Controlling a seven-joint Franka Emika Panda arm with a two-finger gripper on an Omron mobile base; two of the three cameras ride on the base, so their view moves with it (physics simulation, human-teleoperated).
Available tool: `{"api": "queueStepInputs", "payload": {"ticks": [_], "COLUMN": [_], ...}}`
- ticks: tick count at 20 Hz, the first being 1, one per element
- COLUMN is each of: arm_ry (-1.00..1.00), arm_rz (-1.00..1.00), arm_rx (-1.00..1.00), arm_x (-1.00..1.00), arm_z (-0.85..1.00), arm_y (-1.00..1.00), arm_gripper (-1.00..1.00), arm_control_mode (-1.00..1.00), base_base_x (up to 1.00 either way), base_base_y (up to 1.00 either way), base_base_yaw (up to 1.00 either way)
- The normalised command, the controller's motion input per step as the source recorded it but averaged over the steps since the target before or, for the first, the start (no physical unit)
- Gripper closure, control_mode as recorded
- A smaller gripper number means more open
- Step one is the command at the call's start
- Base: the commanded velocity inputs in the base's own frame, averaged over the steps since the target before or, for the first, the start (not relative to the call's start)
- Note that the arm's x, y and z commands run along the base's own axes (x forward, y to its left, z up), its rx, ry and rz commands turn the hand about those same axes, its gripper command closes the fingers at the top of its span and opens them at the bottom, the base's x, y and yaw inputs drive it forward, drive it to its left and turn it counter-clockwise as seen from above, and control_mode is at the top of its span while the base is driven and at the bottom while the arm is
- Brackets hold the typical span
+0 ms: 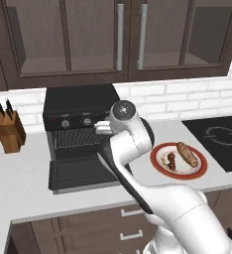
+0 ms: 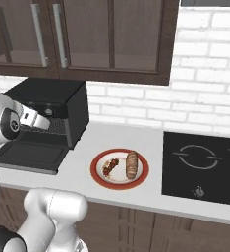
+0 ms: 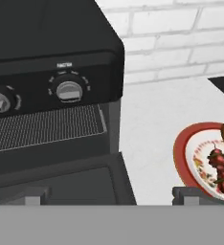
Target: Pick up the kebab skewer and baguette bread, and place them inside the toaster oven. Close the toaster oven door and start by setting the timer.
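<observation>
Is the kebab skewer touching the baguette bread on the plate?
Apart. The right base view shows white plate between the kebab skewer and the baguette bread.

toaster oven door (image 1: pixel 83 171) dropped flat, rack mouth unblocked, bare counter (image 2: pixel 82 152) between oven and plate (image 2: pixel 98 162)

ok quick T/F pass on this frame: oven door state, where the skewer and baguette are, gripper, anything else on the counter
1. The toaster oven door is shut. False: it lies dropped open in front of the toaster oven.
2. The kebab skewer and baguette bread lie side by side on the red-rimmed plate. True.
3. The gripper holds the skewer. False: it is open and empty.
4. The plate sits between the oven and the cooktop. True.
5. A knife block stands on the cooktop. False: it stands on the counter beyond the oven.
</observation>
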Motion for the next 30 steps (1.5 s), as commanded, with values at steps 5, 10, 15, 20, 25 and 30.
{"api": "queueStepInputs", "payload": {"ticks": [5,10,15,20,25,30], "arm_ry": [-0.02,-0.05,-0.30,-0.17,-0.10,-0.03], "arm_rz": [0.12,0.06,0.14,0.03,0.00,0.00], "arm_rx": [0.00,0.00,-0.01,0.00,0.03,0.03], "arm_x": [0.16,0.36,0.14,0.44,0.30,0.51], "arm_z": [-0.24,-0.43,-0.56,-0.13,-0.18,-0.02], "arm_y": [0.78,0.61,0.27,0.04,0.10,0.29], "arm_gripper": [-1.00,-1.00,-1.00,-1.00,-1.00,-1.00], "arm_control_mode": [-1.00,-1.00,-1.00,-1.00,-1.00,-1.00], "base_base_x": [0.00,0.00,0.00,0.00,0.00,0.00], "base_base_y": [0.00,0.00,0.00,0.00,0.00,0.00], "base_base_yaw": [0.00,0.00,0.00,0.00,0.00,0.00]}}
